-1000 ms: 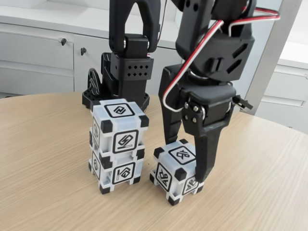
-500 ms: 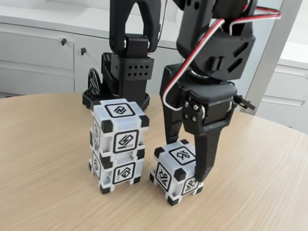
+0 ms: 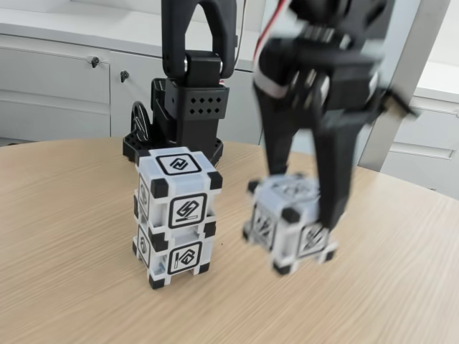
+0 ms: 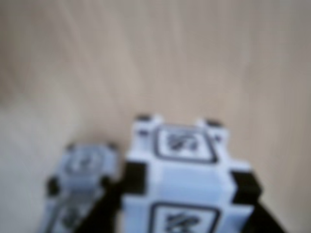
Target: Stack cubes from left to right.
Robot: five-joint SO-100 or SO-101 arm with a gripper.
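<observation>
Three translucent black-cornered cubes (image 3: 176, 215), woodgrain table (image 3: 64, 236)

Two cubes (image 3: 175, 217) stacked upright; third cube (image 3: 290, 223) blurred, lifted just right.

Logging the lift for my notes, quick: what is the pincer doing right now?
Pincer: closed on the third cube, holding it just off the table, beside the two-cube stack.

In the fixed view, two cubes (image 3: 174, 218) sit stacked on the table (image 3: 64, 236). The third cube (image 3: 290, 223) is right of them.
</observation>
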